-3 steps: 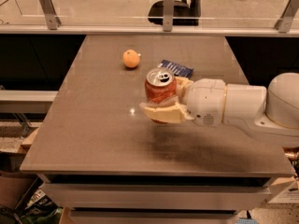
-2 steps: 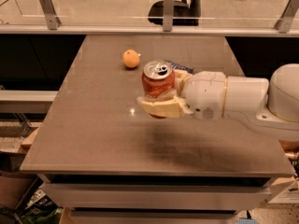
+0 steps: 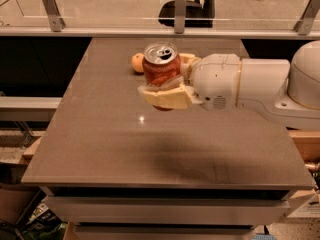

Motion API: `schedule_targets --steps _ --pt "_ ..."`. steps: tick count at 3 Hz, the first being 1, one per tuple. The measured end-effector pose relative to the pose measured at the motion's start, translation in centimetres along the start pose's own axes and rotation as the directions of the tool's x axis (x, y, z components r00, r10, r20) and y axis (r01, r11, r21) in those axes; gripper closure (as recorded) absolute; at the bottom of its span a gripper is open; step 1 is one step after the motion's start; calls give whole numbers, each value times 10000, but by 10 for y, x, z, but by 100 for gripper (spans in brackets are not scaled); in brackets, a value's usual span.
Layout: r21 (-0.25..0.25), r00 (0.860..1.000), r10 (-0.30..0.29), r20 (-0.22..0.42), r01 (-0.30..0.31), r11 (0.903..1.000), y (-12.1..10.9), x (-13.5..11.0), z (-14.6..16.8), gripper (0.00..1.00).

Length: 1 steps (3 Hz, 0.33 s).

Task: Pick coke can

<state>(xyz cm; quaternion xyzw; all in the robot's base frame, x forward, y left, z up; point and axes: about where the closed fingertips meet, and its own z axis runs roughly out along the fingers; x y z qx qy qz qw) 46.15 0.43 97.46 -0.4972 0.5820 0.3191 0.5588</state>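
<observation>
- Above the middle of the table [image 3: 95, 134], camera view: the coke can [image 3: 161, 65] hangs in the air, upright, silver top and pull tab facing up, its dark shadow [image 3: 165, 156] on the tabletop below – so it is clear of the surface.
- The gripper [image 3: 166, 78] is clenched on the can. One pale finger [image 3: 167, 98] wraps the lower front of the red wall, the other sits behind near the top. The white arm [image 3: 250, 86] comes in from the right.
- A small orange fruit [image 3: 137, 62] lies on the table just behind and left of the can, apart from it.
- Handling, my guess: thin aluminium – light, and smooth enough to slip. The wall will dent if squeezed hard, so moderate force only.
- Best hold is across the mid-body, where the cylinder is straight, not the tapered rim. The present grip sits low on the near side, so a tilt could let it slide.
- The tab looks open, though I can't be sure; keep the can upright in case liquid is left.
</observation>
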Motion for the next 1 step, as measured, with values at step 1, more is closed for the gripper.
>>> schedule_targets --steps 1 --pt "-1 10000 -1 0 1 10000 0 0 0 100"
